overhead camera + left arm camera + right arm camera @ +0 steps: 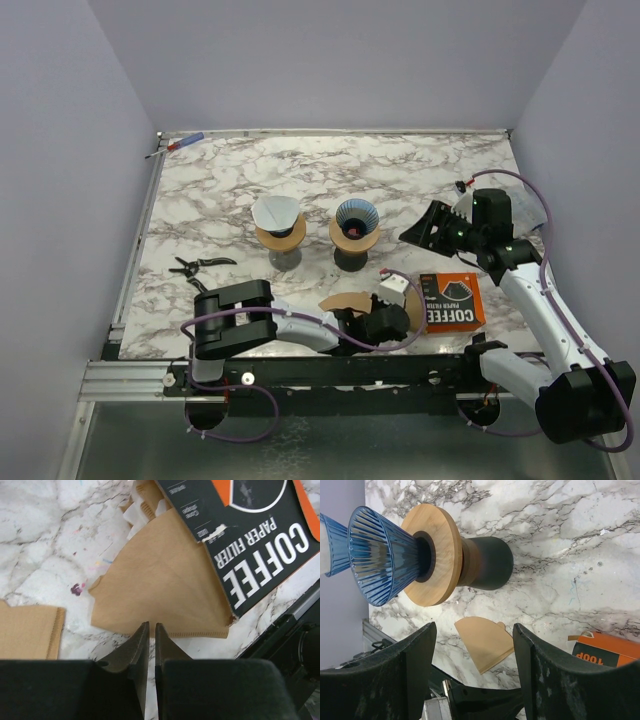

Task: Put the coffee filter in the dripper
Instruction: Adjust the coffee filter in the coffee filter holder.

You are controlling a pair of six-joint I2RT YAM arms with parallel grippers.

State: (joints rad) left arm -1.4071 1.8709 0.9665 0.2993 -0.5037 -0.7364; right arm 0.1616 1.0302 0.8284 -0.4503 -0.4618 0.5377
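Left gripper [150,628], jaws nearly closed at the coffee filter [165,580] edge, grip uncertain; right gripper [473,632] gapes empty. Pickup step: you must lift it toward the blue dripper [356,216].

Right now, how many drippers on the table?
2. The left dripper, lined with a white filter, and the blue right dripper stand side by side mid-table. None look hidden.

The filter box [260,555] runs past the left wrist view's edge and hides the brown filter [165,585]'s upper corner.
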